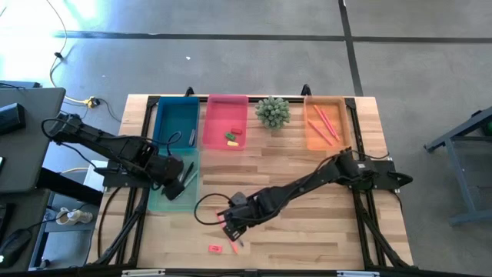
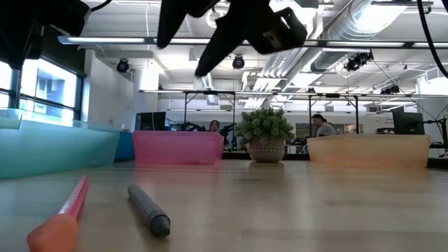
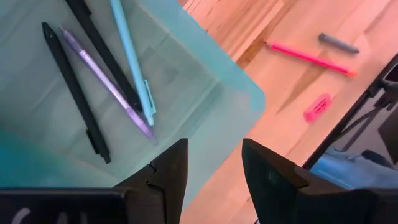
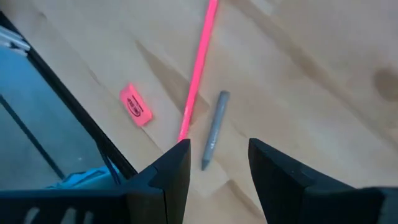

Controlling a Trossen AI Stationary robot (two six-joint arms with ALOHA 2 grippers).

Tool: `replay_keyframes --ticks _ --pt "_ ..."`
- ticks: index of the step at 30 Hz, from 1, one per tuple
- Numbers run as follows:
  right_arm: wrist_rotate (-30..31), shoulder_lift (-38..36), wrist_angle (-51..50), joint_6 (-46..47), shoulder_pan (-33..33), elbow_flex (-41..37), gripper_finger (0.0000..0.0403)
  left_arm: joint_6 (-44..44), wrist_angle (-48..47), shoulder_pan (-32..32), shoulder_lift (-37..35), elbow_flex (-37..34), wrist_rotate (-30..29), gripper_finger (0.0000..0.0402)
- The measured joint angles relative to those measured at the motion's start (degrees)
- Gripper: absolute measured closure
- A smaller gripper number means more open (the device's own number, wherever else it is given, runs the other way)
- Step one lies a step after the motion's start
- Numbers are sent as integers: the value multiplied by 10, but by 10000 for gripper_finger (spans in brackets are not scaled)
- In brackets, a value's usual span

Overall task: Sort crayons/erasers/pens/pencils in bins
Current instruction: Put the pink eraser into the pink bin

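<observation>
Wooden tabletop (image 1: 307,231) holds four bins (image 1: 227,121), one loose pencil (image 4: 199,68); both pincers spread.

left gripper (image 3: 211,168) open, right gripper (image 4: 217,165) apparently open

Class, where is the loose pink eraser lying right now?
In the high view, the pink eraser lies on the table's near edge, left of the pink pencil, below the right tool.
</observation>
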Motion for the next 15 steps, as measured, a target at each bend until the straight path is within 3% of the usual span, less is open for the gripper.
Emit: replay_keyframes --ticks 10,15 --pt "-42 55 96 67 18 0 249 11 -5 -15 0 0 -24 263" --pt "-37 73 98 78 23 0 249 11 -5 -15 0 0 -26 264"
